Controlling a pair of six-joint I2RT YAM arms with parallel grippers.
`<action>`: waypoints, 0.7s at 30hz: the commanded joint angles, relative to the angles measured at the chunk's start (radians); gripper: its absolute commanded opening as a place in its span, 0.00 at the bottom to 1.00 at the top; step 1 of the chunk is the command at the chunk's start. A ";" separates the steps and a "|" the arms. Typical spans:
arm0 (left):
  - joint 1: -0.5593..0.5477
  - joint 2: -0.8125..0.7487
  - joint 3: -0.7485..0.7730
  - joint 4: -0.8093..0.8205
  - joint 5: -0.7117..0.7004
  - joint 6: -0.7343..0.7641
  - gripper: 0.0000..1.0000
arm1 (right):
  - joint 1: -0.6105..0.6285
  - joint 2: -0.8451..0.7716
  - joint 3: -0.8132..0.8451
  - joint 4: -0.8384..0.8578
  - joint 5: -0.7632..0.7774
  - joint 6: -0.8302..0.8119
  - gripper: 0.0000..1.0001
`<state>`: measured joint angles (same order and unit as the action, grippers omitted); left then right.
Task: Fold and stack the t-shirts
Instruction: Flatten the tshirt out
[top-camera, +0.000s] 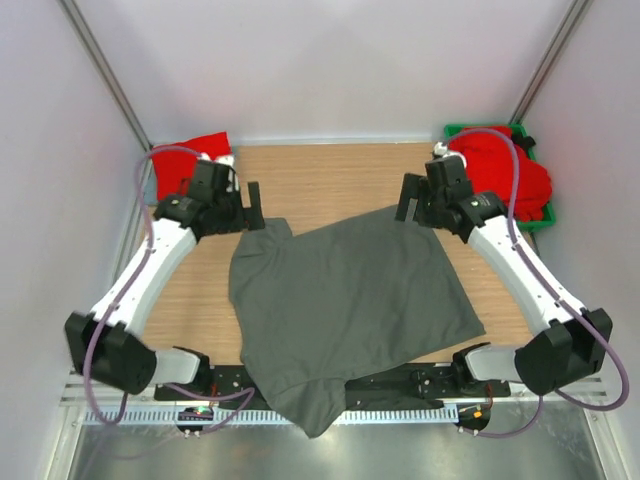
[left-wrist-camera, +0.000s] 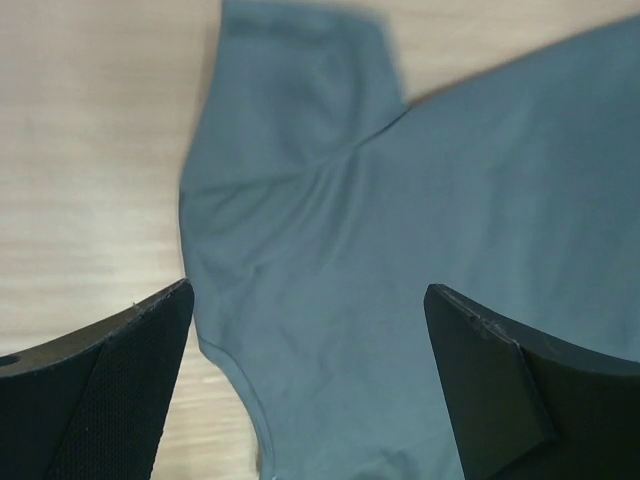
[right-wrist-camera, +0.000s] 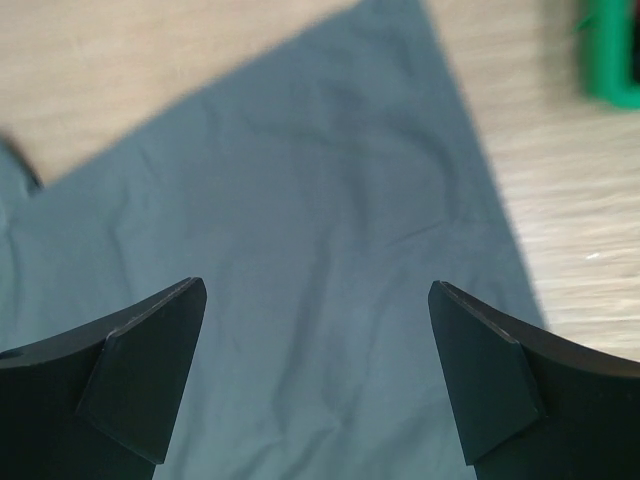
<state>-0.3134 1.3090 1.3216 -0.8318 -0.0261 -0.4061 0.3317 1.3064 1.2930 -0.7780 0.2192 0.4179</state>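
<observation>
The charcoal t-shirt (top-camera: 350, 310) lies flat, long axis left-right across the surface (top-camera: 330, 180), hem rightward, with left claw (left-wrist-camera: 308, 295) and right claw (right-wrist-camera: 318, 290) both spread.

Wood table (top-camera: 330, 170) w/ plain pale walls (top-camera: 330, 60), metal corner posts (top-camera: 100, 60).

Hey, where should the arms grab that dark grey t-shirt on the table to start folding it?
The dark charcoal cloth t-shirt lies flat, so pinch its far edges from above: the short sleeve under the left gripper, the pointed far corner under the right gripper. Both jaws are open; those edges probably lift easiest.
</observation>
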 joint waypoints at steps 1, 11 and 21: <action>0.000 0.056 -0.137 0.124 -0.044 -0.098 0.98 | 0.001 0.022 -0.103 0.120 -0.199 0.024 1.00; 0.000 0.299 -0.240 0.332 -0.146 -0.209 0.93 | 0.001 0.053 -0.238 0.217 -0.274 0.019 1.00; 0.000 0.502 -0.206 0.421 -0.178 -0.267 0.89 | 0.001 0.033 -0.253 0.217 -0.265 -0.014 1.00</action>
<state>-0.3141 1.7733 1.0954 -0.4873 -0.1780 -0.6312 0.3321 1.3796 1.0264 -0.5941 -0.0406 0.4213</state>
